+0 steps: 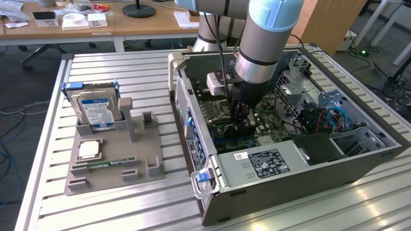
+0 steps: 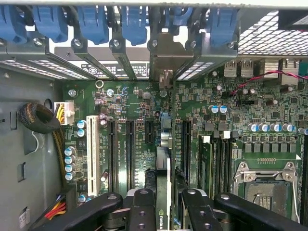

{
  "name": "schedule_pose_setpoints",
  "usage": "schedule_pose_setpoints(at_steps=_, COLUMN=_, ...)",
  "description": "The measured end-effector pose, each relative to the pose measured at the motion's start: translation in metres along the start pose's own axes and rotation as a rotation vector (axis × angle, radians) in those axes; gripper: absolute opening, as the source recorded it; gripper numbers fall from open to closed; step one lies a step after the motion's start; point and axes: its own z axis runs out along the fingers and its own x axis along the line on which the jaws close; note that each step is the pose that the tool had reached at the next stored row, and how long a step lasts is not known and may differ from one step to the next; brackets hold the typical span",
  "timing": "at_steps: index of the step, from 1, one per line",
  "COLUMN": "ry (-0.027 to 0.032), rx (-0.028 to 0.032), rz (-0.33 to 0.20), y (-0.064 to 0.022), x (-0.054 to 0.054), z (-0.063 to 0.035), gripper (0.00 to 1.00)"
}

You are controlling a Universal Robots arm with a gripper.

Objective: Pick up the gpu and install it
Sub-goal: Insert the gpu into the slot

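In the exterior view, the arm reaches down from the top of the frame into the open computer case [image 1: 359, 159] at centre right, and its gripper [image 1: 243, 126] sits low over the green motherboard [image 1: 222, 113], near the middle of the picture. On the slatted table [image 1: 128, 207], at the left of the frame, a grey holder tray [image 1: 119, 159] carries an upright hard drive [image 1: 96, 109], a square chip [image 1: 88, 149] and a slim RAM stick [image 1: 103, 164]. In the wrist view, the black fingers [image 2: 142, 211] at the bottom centre are clamped on the gpu [image 2: 163, 168], which stands on edge between them. Its metal bracket [image 2: 166, 60] reaches up to the row of blue slot clips [image 2: 134, 21] along the top of the frame. The card is set down among the black expansion slots [image 2: 130, 149] of the board.
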Motion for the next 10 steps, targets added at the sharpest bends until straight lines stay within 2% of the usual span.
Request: schedule_pose_setpoints(at_steps=10, ry=-0.0001, rx=0.0001, rz=0.000, y=0.0009, x=0.0000, z=0.0004, gripper=0.26)
